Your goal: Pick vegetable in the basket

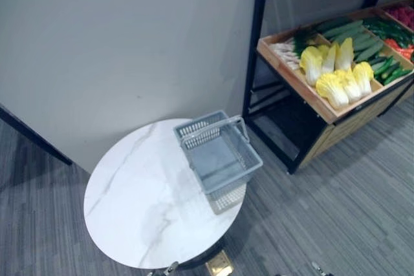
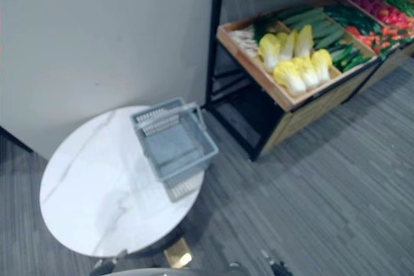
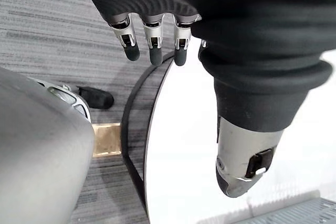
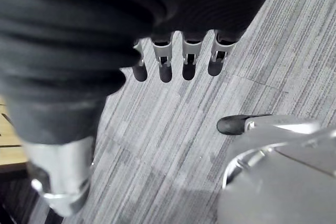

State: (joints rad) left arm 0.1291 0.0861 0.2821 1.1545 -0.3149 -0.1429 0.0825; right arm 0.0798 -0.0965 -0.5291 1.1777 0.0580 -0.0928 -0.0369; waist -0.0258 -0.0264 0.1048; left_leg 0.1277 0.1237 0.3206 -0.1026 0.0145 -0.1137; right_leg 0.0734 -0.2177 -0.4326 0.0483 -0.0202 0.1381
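Two entries: left hand (image 3: 153,38), right hand (image 4: 189,56), fingers slack, nothing held. One empty basket (image 1: 217,156); we should close on the cabbages (image 1: 339,72) before reaching.

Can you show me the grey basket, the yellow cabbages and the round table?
grey basket (image 1: 217,156): left eye view, its bare floor.
yellow cabbages (image 1: 328,84): left eye view, leaves of the nearest head.
round table (image 1: 139,205): left eye view, bare white top.
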